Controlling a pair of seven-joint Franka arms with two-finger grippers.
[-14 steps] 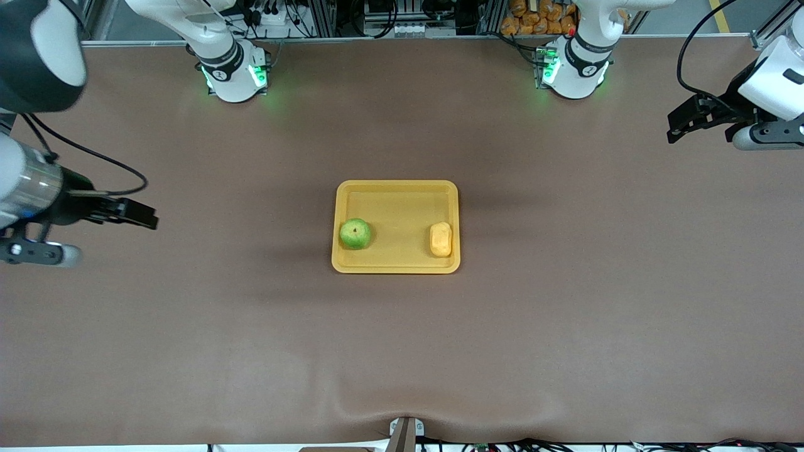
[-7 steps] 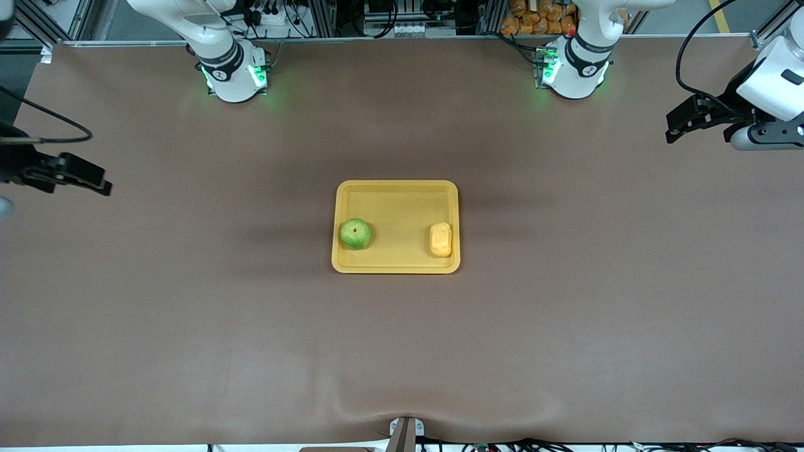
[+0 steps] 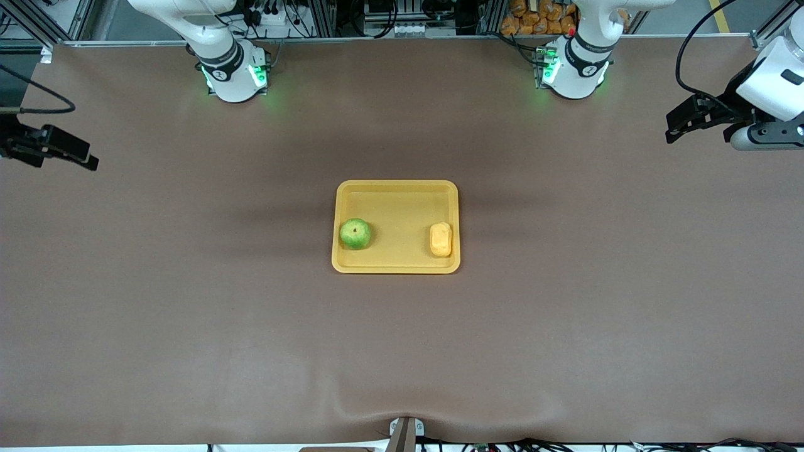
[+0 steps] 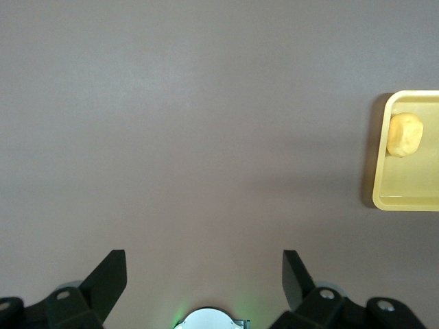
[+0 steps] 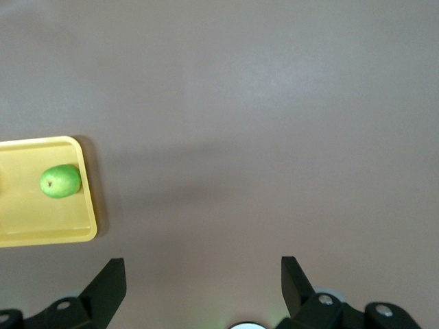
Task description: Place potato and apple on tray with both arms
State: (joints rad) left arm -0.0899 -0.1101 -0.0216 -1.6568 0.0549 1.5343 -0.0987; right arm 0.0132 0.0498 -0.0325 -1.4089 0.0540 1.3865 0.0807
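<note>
The yellow tray (image 3: 396, 188) lies flat at the middle of the brown table (image 3: 565, 326), roughly midway between my two bases. Both task items rest inside it. The green apple (image 3: 355, 233) sits against the rim at the end toward my right arm, its stem dimple facing up. The potato (image 3: 441, 239) lies against the rim at the end toward my left arm, its long axis running along that rim. The two are well apart, with bare tray floor between them, and both lie in the half of the tray nearer the front camera.

My left gripper (image 3: 681, 122) hangs above the table at the left arm's end, well apart from the tray. Its fingers (image 4: 110, 274) stand wide apart and hold nothing; my left wrist view shows bare tabletop between them, with the potato (image 4: 404, 134) and a corner of the tray (image 4: 378, 199) farther off.

My right gripper (image 3: 66, 150) hangs above the table edge at the right arm's end, likewise well apart from the tray. Its fingers (image 5: 110, 277) are spread and empty; my right wrist view shows the apple (image 5: 60, 181) in the tray (image 5: 89, 233) at a distance.
</note>
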